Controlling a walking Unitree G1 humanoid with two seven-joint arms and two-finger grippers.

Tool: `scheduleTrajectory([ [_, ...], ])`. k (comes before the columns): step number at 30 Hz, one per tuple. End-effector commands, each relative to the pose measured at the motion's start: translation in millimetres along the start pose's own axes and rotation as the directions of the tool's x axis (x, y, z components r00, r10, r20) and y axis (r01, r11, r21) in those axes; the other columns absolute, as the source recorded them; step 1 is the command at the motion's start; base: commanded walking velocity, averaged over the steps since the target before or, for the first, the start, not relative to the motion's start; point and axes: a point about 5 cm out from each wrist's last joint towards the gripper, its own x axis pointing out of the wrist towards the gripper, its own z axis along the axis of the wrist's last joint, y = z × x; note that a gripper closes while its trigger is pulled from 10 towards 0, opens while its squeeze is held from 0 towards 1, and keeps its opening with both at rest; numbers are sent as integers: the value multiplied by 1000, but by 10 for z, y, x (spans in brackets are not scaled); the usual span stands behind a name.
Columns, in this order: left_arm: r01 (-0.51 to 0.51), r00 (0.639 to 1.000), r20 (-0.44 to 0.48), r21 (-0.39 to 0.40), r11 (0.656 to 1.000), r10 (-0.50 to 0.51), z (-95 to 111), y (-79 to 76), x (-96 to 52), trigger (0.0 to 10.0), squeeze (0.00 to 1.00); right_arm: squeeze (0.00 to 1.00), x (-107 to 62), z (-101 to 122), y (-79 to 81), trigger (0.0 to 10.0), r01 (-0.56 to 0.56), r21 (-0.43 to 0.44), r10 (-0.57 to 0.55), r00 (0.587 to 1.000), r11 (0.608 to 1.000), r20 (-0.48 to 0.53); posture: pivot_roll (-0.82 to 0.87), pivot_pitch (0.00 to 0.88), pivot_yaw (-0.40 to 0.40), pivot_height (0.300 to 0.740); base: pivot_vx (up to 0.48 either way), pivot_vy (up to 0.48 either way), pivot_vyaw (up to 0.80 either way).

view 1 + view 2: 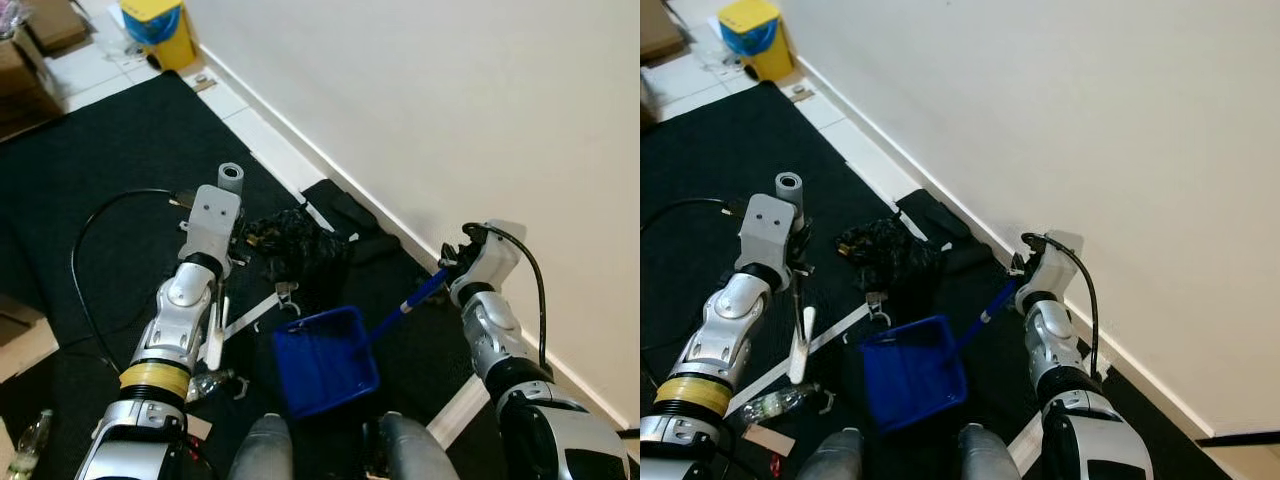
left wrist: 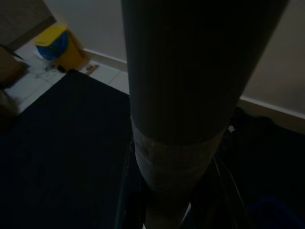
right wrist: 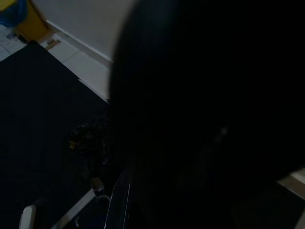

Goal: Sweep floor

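At nine o'clock the left gripper point(image 1: 222, 215) held a grey broom handle point(image 1: 231, 178) upright, fingers wrapped round it. At six o'clock sat the blue dustpan point(image 1: 325, 360) on the black mat point(image 1: 90, 180), dark debris point(image 1: 290, 245) just beyond at twelve. At three o'clock the right gripper point(image 1: 450, 262) clasped the dustpan's handle point(image 1: 410, 303). Short strokes toward a flat, steady pan would likely serve best.

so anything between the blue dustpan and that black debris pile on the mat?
Nothing solid blocks it. The blue plastic dustpan sits just short of the crumpled black debris pile on the black floor mat; between them lie a small metal clip and a white strip.
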Motion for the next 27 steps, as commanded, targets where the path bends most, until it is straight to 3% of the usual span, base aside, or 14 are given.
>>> scheduleTrajectory([
  [1, 14, 999, 33, 7, 1000, -14, 75, -41, 11, 10000, 0, 0, -26, 14, -134, 10000, 42, -5, -42, 999, 999, 11, 124, 82, -42, 740, 0, -480, 0],
  [4, 7, 999, 31, 13, 1000, -7, 74, -33, 14, 10000, 0, 0, -29, 12, -142, 10000, 45, -5, -45, 999, 999, 11, 124, 82, -42, 740, 0, -450, 0],
  [27, -39, 999, 35, -25, 999, 40, 68, 16, -1, 10000, 0, 0, 10, 95, -169, 10000, 45, -14, -45, 999, 999, 21, 118, 97, -61, 740, 0, 0, 0],
])
